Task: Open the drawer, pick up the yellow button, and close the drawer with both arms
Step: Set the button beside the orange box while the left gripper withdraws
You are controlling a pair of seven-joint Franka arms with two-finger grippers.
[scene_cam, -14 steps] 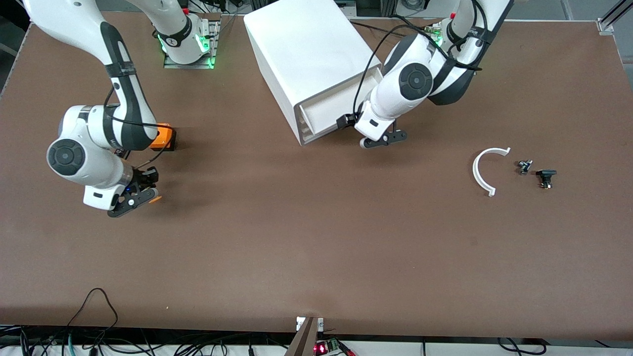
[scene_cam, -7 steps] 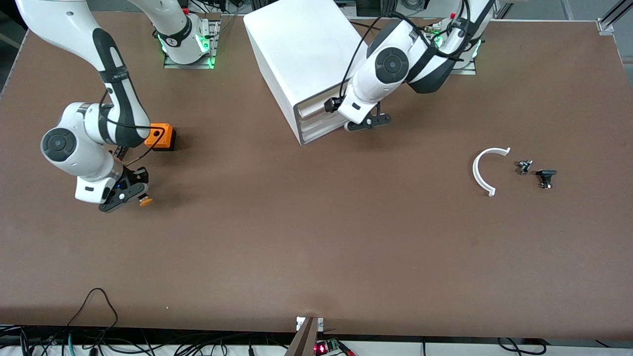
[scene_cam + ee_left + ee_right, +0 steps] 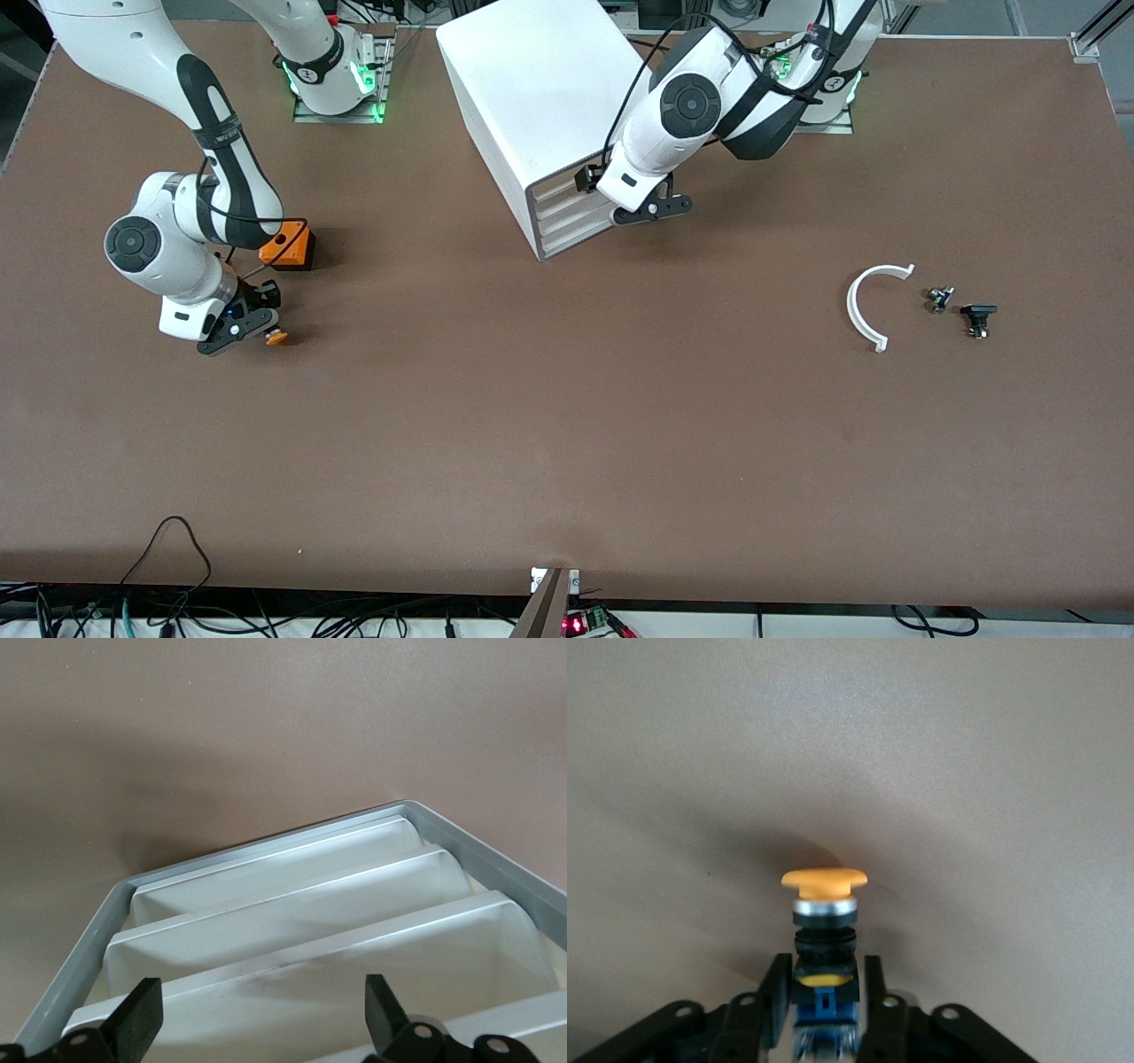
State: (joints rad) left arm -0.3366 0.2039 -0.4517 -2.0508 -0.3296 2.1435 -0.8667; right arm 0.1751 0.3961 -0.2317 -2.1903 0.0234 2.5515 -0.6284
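The white cabinet [image 3: 540, 89] stands near the arms' bases. Its uppermost drawer [image 3: 567, 183] sits pushed in, level with the grey front rim [image 3: 496, 859]. My left gripper [image 3: 651, 211] is at the upper drawer fronts, open and empty, and its fingertips [image 3: 142, 1019] are spread wide in the left wrist view. My right gripper [image 3: 252, 330] is opening around the button [image 3: 276, 337] low over the table, next to the orange cube. In the right wrist view the button's orange-yellow cap [image 3: 824, 880] sticks out past the gripper [image 3: 824, 992], whose fingers are on either side of the black-and-blue body.
An orange cube with a hole [image 3: 288, 245] lies near the right gripper. Toward the left arm's end of the table lie a white half-ring [image 3: 864, 306] and two small black parts [image 3: 939, 298] [image 3: 978, 317]. Cables hang along the table's front edge.
My left arm has pushed the open drawer back into the cabinet until it is level with the rim. My right gripper has shifted with the button, ending closer to the orange cube.
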